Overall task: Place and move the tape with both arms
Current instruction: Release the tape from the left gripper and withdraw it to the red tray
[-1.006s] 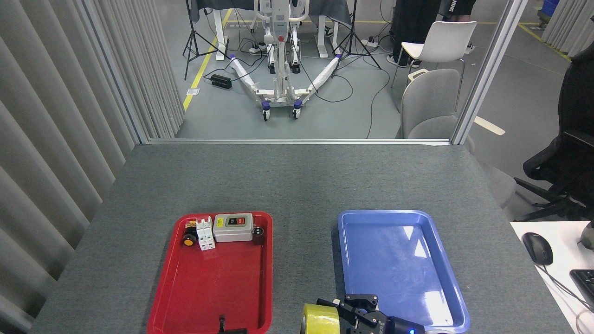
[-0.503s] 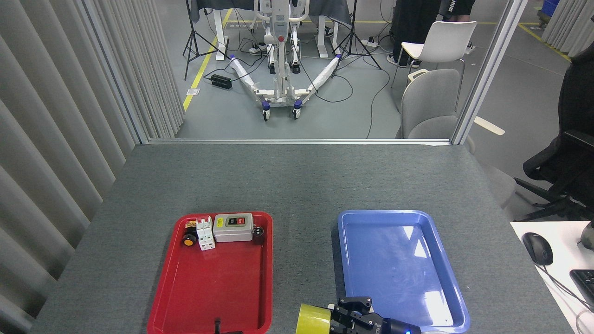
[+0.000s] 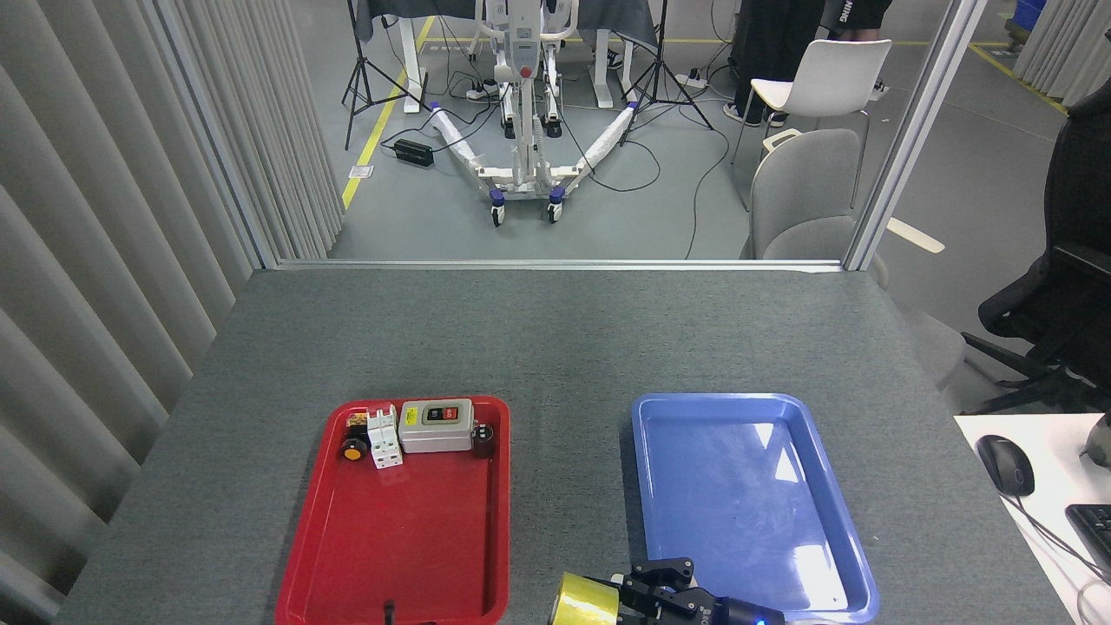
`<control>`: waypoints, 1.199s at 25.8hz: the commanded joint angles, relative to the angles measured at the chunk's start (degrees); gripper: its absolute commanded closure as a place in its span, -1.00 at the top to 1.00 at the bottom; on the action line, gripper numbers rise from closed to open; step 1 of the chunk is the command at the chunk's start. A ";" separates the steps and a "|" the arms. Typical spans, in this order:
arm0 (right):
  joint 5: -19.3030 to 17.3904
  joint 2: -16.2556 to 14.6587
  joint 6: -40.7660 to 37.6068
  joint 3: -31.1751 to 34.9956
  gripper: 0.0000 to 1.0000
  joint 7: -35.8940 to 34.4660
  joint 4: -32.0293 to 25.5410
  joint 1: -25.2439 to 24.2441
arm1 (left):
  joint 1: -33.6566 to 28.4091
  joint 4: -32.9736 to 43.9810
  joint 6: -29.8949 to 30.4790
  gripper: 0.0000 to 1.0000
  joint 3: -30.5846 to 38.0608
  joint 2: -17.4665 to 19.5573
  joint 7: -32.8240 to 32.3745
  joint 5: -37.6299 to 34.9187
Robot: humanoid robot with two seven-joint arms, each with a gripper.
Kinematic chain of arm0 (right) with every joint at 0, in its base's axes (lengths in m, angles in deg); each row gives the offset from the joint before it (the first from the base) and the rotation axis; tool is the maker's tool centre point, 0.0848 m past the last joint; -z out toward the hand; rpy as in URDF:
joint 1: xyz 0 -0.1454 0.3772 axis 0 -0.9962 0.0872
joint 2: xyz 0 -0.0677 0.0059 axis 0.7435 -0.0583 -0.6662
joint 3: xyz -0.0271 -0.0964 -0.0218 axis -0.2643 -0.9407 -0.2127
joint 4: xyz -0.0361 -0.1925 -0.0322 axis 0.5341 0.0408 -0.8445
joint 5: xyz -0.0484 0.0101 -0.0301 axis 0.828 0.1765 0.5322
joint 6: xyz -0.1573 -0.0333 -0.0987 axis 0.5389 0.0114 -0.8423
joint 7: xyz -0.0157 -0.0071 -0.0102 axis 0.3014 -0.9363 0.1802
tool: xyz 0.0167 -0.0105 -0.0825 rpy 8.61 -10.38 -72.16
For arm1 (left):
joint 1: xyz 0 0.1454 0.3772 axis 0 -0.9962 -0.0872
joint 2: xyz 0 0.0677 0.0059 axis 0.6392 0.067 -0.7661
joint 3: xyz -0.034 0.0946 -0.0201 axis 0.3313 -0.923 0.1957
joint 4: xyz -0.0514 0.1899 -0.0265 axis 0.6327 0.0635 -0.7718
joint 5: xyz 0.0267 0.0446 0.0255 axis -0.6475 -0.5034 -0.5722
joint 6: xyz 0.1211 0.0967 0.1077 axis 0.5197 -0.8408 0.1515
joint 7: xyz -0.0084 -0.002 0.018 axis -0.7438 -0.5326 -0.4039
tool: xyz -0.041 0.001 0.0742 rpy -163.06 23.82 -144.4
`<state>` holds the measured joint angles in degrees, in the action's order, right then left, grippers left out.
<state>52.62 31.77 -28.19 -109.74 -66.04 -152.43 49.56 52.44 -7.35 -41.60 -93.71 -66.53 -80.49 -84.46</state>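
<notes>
— At the near edge of the grey surface, what does the right gripper hold?

— It is clenched on the tape, a yellow roll that hangs just left of the blue tray, by that tray's near left corner, partly cut off by the frame's lower edge.

— And the left gripper?

— Only a dark tip shows, well to the left of the blue tray, over the near end of the red tray. Whether it is released or clenched cannot be told.

— Farther out?

— Left of the blue tray, the red tray's far end carries a grey switch box, a white breaker and an orange-capped button. Beyond both trays the surface ends at a metal rail.
</notes>
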 commanded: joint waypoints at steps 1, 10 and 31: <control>-0.11 0.15 -0.62 -0.01 -0.39 -2.96 0.01 -0.03 | 0.02 -0.27 2.75 1.00 0.99 0.03 -0.13 0.42; -0.19 0.06 -2.47 0.08 -0.38 -2.96 -0.07 -0.65 | 1.78 -2.29 3.63 1.00 3.63 -0.06 -0.13 0.42; 0.07 14.56 19.94 42.44 -0.47 27.27 1.33 -10.84 | 8.81 2.10 -0.93 1.00 21.65 -1.37 57.07 -62.85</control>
<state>52.54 45.32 -16.55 -69.39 -44.31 -151.31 37.79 61.61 -11.92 -35.33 -72.96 -66.68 -44.66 -121.45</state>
